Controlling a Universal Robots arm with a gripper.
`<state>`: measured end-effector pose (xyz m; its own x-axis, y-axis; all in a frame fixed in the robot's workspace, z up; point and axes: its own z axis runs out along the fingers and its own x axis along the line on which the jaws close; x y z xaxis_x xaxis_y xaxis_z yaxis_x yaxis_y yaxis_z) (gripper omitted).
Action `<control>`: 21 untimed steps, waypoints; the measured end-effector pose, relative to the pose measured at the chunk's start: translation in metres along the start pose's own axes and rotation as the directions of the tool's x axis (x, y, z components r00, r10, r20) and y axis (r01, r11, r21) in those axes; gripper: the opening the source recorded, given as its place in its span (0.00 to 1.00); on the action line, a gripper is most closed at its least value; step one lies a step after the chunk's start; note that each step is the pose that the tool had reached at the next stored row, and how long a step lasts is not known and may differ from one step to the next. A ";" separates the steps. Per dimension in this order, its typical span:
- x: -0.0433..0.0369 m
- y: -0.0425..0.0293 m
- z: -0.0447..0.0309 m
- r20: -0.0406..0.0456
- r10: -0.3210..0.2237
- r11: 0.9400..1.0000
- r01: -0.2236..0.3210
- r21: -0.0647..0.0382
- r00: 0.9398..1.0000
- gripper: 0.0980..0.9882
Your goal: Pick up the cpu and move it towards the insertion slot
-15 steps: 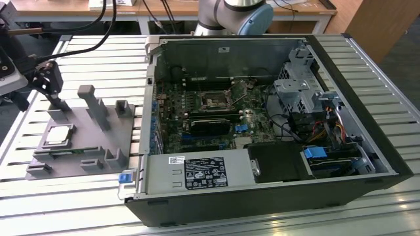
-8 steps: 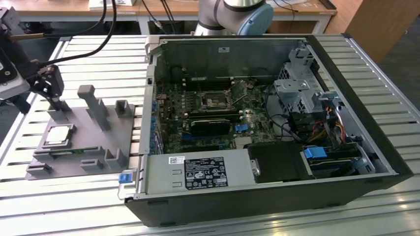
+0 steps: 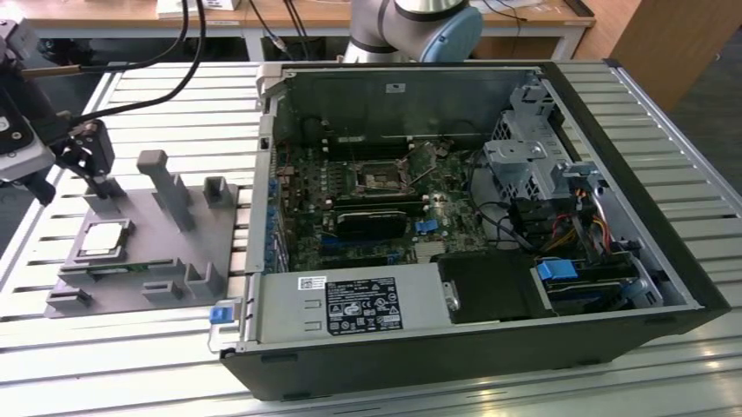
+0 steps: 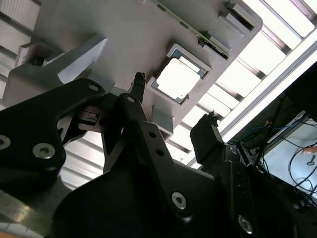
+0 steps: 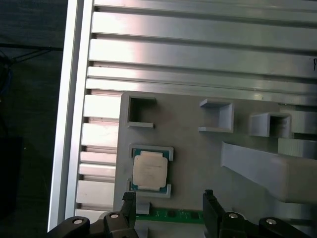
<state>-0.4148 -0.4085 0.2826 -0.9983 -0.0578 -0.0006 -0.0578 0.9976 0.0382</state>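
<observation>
Item: cpu. Flat square chip, silvery top, teal rim. It lies flat in a square nest on a grey fixture plate, ungripped.

Beside the nest: a green circuit strip, set on edge in a groove of the same plate. Grey upright posts and open-sided brackets stand elsewhere on the plate.

Pincer: black, two-fingered, fingers spread wide and holding nothing. It hangs over the plate near the cpu without touching it.

Plate rests on a slatted aluminium desk, at the exterior view's left of an open computer case.

Insertion slot: square dark socket with a shiny frame, on the motherboard inside the case, well apart from the cpu. It is unoccupied.

Also in the case: a long black card just beside the socket, and a labelled power supply along the near wall.

Arm base: grey and blue, standing behind the case
</observation>
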 end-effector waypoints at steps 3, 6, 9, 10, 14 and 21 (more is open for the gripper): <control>0.0007 0.0000 0.0016 0.000 0.000 1.000 0.000 0.000 1.000 0.62; 0.0017 0.0000 0.0035 0.000 0.000 1.000 0.000 0.000 1.000 0.62; 0.0024 0.0000 0.0056 0.000 0.000 1.000 0.000 0.000 1.000 0.62; 0.0026 -0.0001 0.0066 0.000 0.000 1.000 0.000 0.000 1.000 0.62; 0.0029 -0.0002 0.0101 0.000 0.000 1.000 0.000 0.000 1.000 0.62; 0.0029 -0.0004 0.0169 0.000 0.000 1.000 0.000 0.000 1.000 0.62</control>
<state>-0.4177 -0.4085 0.2657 -0.9983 -0.0578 -0.0006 -0.0578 0.9976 0.0382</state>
